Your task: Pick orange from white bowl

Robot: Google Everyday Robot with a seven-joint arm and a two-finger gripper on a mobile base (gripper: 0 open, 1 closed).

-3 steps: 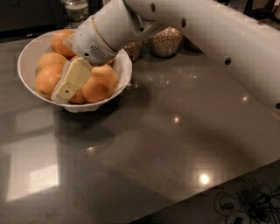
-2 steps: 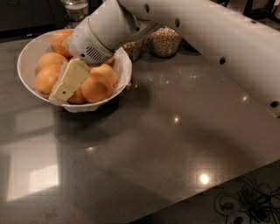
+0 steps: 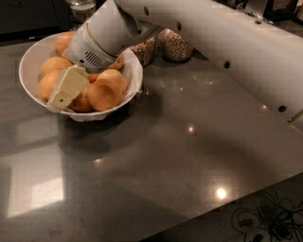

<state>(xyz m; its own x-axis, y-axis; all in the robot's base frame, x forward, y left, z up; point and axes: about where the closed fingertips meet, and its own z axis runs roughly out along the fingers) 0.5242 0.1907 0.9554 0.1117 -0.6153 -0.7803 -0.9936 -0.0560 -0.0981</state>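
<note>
The white bowl [image 3: 135, 71] stands at the back left of the dark table and holds several oranges. One orange [image 3: 105, 92] lies at the bowl's right side, another [image 3: 49, 82] at its left, and a third [image 3: 64, 42] at the back. My gripper [image 3: 62, 94] reaches down into the bowl from the upper right. Its cream-coloured end lies on the oranges at the front left, between the left and right ones. The white wrist [image 3: 102, 40] covers the middle of the bowl and hides the oranges beneath it.
Two glass jars of grains [image 3: 175, 45] [image 3: 144, 49] stand just behind and right of the bowl. A glass [image 3: 81, 7] stands behind it. My white arm [image 3: 227, 42] spans the upper right. The table's front edge runs diagonally at lower right, with cables [image 3: 265, 220] on the floor beyond.
The gripper has shifted slightly to the left inside the bowl. The oranges and the bowl have stayed in place.
</note>
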